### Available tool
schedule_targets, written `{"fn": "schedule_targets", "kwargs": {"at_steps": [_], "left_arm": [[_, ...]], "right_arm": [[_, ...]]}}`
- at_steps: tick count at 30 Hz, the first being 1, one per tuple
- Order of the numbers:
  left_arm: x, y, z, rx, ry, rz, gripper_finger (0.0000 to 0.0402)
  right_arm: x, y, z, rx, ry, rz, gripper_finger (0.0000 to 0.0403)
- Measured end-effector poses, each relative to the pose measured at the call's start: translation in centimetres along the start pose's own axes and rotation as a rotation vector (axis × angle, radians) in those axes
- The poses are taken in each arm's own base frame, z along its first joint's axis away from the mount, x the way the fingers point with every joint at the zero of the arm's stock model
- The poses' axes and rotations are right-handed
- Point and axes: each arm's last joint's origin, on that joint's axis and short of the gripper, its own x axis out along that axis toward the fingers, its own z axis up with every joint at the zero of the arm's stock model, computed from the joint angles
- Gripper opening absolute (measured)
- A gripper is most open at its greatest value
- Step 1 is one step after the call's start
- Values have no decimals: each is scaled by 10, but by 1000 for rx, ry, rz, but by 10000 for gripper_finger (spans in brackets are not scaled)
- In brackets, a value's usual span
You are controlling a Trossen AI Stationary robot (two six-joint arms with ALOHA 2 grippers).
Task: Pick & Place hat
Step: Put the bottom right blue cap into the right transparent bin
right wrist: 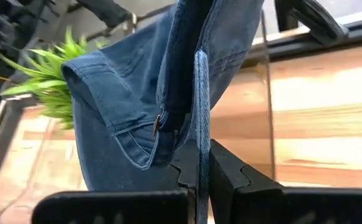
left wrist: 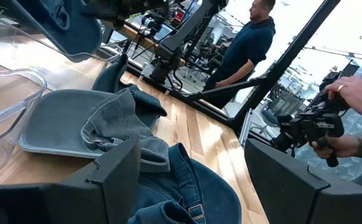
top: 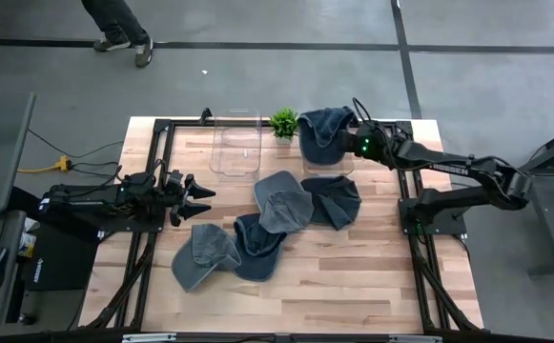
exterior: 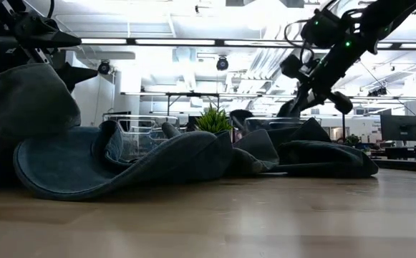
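Observation:
A blue denim hat (top: pixel 322 128) is held by my right gripper (top: pixel 353 133) near the table's far edge, above a clear bin (top: pixel 326 164). In the right wrist view the hat (right wrist: pixel 149 93) fills the frame beyond the shut fingers. Several other denim hats lie flat on the table: a grey-blue one (top: pixel 281 200), a dark one (top: pixel 335 200), another dark one (top: pixel 257 248) and a grey one (top: pixel 203 257). My left gripper (top: pixel 196 195) is open over the table's left side, pointing at the hats (left wrist: pixel 100 124) and touching nothing. My right gripper pinches a thin denim edge of the hat (right wrist: pixel 201 118) between its two fingers; whether it is brim or strap I cannot tell. The fingers reach in from the table's right. The hat still rests draped on the bin.
A second clear bin (top: pixel 236 143) stands left of a small green plant (top: pixel 283 121) at the far edge. A person's legs (top: pixel 119 24) show beyond the table, and people (left wrist: pixel 246 43) stand in the room. Bare wood lies along the near edge (top: pixel 353 286).

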Motion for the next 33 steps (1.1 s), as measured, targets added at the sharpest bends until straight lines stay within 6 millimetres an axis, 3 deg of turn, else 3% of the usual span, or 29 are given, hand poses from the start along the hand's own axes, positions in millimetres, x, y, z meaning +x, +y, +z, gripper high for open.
{"fn": "schedule_targets", "kwargs": {"at_steps": [8, 24, 33], "left_arm": [[0, 0, 0, 0, 0, 0, 266], [0, 0, 0, 0, 0, 0, 266], [0, 0, 0, 0, 0, 0, 266]], "right_arm": [[4, -9, 0, -33, 77, -43, 13], [5, -12, 2, -102, 131, -11, 92], [-3, -10, 6, -184, 100, 26, 163]]}}
